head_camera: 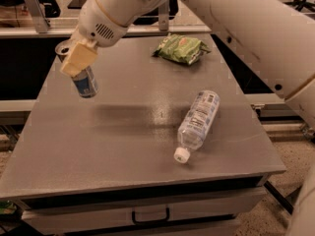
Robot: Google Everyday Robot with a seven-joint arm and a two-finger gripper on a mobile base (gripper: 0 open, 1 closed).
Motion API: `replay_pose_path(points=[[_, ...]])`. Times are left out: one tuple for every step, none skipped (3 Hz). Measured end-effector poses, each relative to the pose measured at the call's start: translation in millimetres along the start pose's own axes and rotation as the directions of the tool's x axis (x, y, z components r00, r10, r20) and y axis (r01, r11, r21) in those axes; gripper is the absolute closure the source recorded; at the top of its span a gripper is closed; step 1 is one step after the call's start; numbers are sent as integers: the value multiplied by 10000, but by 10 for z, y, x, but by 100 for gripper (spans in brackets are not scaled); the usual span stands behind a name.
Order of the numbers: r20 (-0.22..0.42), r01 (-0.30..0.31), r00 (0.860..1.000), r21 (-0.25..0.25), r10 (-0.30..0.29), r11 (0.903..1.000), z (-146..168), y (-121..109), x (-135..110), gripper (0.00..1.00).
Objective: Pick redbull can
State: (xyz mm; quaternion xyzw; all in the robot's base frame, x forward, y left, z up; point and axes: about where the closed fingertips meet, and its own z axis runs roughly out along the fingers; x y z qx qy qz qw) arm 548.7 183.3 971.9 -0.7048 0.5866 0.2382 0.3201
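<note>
The can (86, 84) is seen clamped in the gripper (74, 63) at the table's (123, 151) left rear, tilted, blue band showing below a tan finger (78, 58). A bottle (198, 122) lies mid-table; a green bag (181, 48) is spotted behind.

Over the far-left corner of the grey table (128, 132), the gripper (72, 67) clasped the slim silver-and-blue metal redbull can (86, 84); its cream pad (78, 58) hid the can's middle.
</note>
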Motion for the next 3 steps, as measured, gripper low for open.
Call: replay_pose_path(points=[[193,349,9992,-240,-345,9991,-290,-29,-133,100],[720,867,9940,-574,-825,9946,-573,-32,-295,100],[771,909,9933,-586,-863,9941,-587,-29,-307,100]])
